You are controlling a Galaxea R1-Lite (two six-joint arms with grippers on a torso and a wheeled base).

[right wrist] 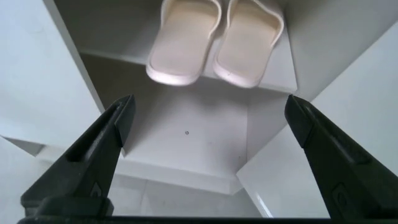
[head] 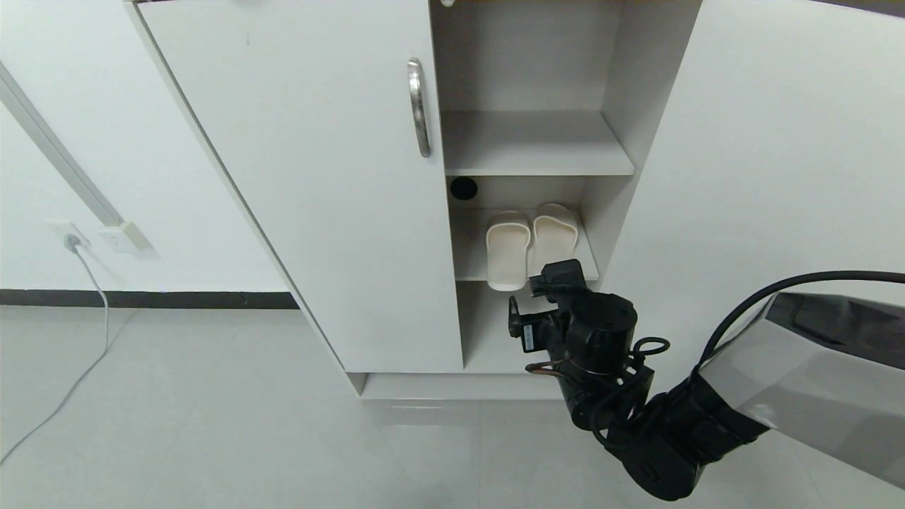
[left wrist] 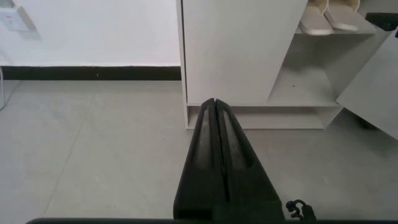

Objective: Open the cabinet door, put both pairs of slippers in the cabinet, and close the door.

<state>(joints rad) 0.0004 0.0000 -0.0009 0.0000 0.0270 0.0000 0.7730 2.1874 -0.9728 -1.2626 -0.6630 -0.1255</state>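
Cabinet [head: 304, 198] front and floor [head: 212, 424] filled the foreground, and nearest of all was the left gripper [left wrist: 214, 109], held low over the grey floor and aimed at the cabinet's base. Its jaws were pressed flat together with nothing between them. A little farther on, the right gripper [head: 537, 297] hung in front of the open right half of the cabinet, level with the bottom compartment [head: 488, 332] and just below the middle shelf [head: 466, 261]. Its jaws were spread wide and held nothing.

Beside that arm, the right door [head: 763, 177] stood swung out toward the robot. The left door [head: 304, 247] was shut, with its metal handle [head: 418, 106] upright along the inner edge.

One pair of cream slippers [head: 530, 244] lay side by side on the middle shelf, touching or nearly so. Their near ends stuck out a little past the shelf's front edge, directly above the right gripper [right wrist: 208, 118]. Behind them, a dark round hole [head: 464, 188] showed in the back panel. The upper shelf [head: 537, 145] sat above.

Far to the left, a wall socket [head: 67, 237] held a plug whose cable [head: 99, 339] trailed down to the floor.
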